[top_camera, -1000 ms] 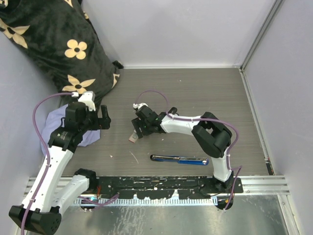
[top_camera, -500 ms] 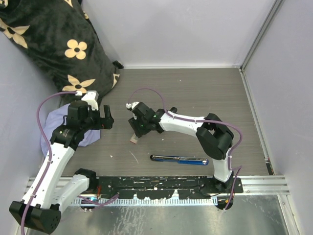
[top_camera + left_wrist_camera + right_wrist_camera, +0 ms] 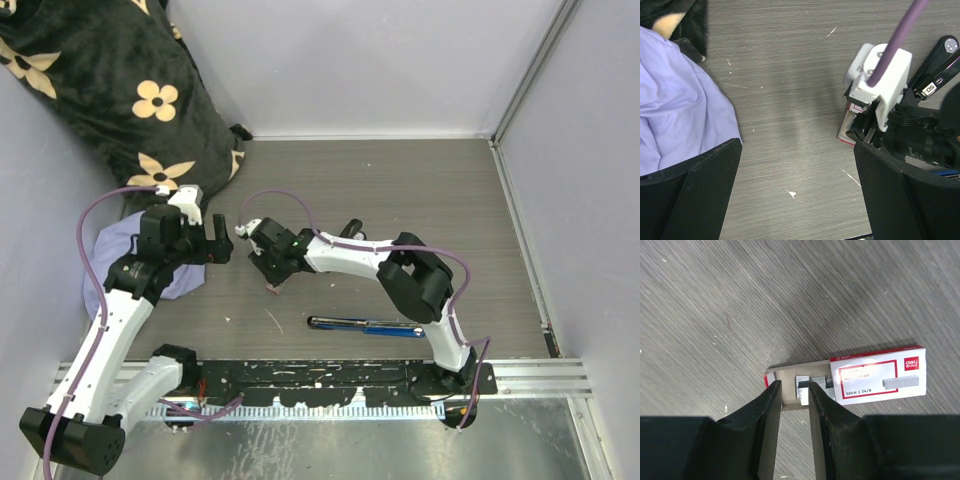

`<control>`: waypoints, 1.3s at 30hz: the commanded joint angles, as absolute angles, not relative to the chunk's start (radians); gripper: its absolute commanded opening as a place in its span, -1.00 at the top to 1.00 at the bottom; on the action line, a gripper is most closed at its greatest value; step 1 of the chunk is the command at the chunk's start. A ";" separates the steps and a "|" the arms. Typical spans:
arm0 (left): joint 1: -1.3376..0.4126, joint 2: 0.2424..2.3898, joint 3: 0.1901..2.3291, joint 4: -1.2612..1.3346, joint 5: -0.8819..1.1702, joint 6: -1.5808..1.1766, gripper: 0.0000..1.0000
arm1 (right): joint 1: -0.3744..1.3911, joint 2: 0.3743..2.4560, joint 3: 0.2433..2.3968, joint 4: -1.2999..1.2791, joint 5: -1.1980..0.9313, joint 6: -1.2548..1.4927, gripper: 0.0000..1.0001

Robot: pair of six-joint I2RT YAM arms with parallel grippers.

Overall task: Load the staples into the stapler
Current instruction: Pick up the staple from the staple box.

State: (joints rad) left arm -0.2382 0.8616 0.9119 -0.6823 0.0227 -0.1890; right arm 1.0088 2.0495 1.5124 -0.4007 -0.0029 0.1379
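The staples box (image 3: pixel 875 377) is lying on the table (image 3: pixel 420 200) at 10 o'clock from the stapler (image 3: pixel 365 326), tray slid out; the right hand (image 3: pixel 792 390) is hovering, fingers (image 3: pixel 765 410) narrowly apart astride the exposed strips, apparently to pinch one; the left hand (image 3: pixel 797 150) is idling at 9 o'clock, fully apart.

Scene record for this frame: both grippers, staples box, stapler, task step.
left gripper: open, empty, above the table beside the purple cloth
right gripper: jaws narrowed but apart, straddling the open tray end
staples box: flat on table, tray slid partly out, metal strips showing
stapler: lying on table nearer the arm bases, no gripper on it
step: strips not yet lifted out
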 commanded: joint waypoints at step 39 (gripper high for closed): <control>-0.255 0.871 0.922 -0.629 0.021 -0.169 -0.96 | 1.030 2.054 1.555 -0.471 0.118 0.075 0.51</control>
